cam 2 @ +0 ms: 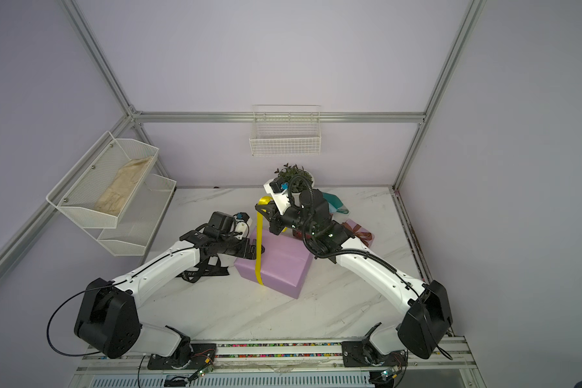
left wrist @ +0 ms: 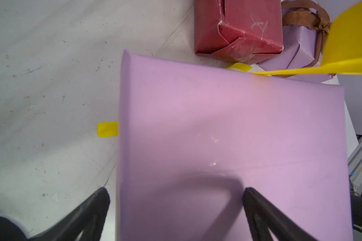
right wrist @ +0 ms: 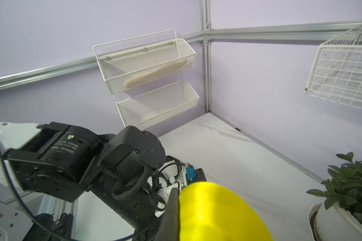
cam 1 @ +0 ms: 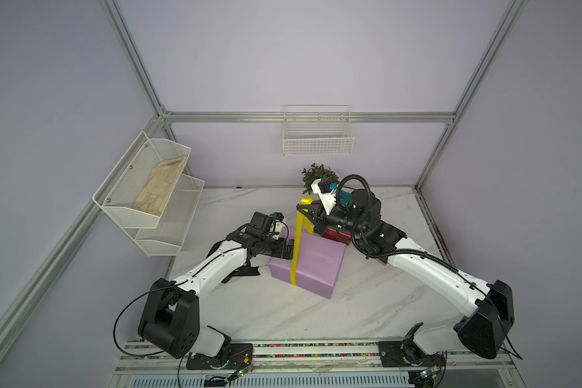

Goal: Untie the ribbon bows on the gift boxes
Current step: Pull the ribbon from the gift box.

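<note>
One shiny yellow ribbon (cam 1: 294,265) runs up from the large lilac paper-wrapped box (cam 1: 320,265) into the pinching right gripper (cam 1: 305,213); left gripper (cam 1: 289,249) gapes alongside.

From where I stand, the left arm (cam 1: 215,265) rises from the lower left of the frame in both top views. It bends at its black shoulder joint and stretches its white link up and right toward the centre. Its wrist tips steeply down. The left hand (cam 1: 288,249) points right, held low, its two dark fingers (left wrist: 259,210) spread wide apart.

The right arm (cam 1: 427,268) comes from the lower right, its white link sloping up and left to a black wrist that sits higher than the left one. The right hand (cam 1: 307,215) points left, pinched tight on the yellow ribbon (cam 1: 294,268). The two hands are near each other but apart.
</note>
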Tool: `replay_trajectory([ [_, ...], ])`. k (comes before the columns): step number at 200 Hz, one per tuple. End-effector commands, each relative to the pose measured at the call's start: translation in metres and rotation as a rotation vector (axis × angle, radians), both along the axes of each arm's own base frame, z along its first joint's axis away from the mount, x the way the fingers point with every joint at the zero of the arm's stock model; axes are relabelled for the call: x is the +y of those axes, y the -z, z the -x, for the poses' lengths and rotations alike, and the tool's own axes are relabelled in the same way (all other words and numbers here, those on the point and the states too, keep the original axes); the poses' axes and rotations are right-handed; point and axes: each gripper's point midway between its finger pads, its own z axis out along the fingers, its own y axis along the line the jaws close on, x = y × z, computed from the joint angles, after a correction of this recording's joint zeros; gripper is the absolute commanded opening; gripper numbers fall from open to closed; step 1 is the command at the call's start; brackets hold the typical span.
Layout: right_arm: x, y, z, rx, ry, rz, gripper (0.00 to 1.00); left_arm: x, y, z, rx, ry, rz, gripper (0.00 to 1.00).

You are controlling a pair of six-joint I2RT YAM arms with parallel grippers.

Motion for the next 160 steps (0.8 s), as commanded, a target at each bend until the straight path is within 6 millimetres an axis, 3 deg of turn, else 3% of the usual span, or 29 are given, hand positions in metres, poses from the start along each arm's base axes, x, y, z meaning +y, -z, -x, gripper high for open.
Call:
replay_trajectory([
  [1, -0.011, -0.062, 0.009, -0.153, 0.028, -0.068, 0.00, 0.000, -0.011, -0.005, -0.024, 0.011, -0.025, 1.00],
  [44, -0.020, -0.112, 0.012, -0.242, 0.059, -0.122, 0.00, 0.001, -0.008, -0.005, -0.019, 0.009, -0.033, 1.00],
  [100, -0.034, -0.162, 0.020, -0.342, 0.100, -0.178, 0.00, 0.002, -0.004, -0.005, -0.013, 0.016, -0.046, 1.00],
  [153, -0.057, -0.195, 0.018, -0.429, 0.219, -0.199, 0.00, 0.001, -0.002, -0.006, -0.009, 0.019, -0.050, 1.00],
  [160, -0.067, -0.209, 0.029, -0.460, 0.230, -0.219, 0.00, 0.001, -0.001, -0.006, -0.005, 0.018, -0.050, 1.00],
])
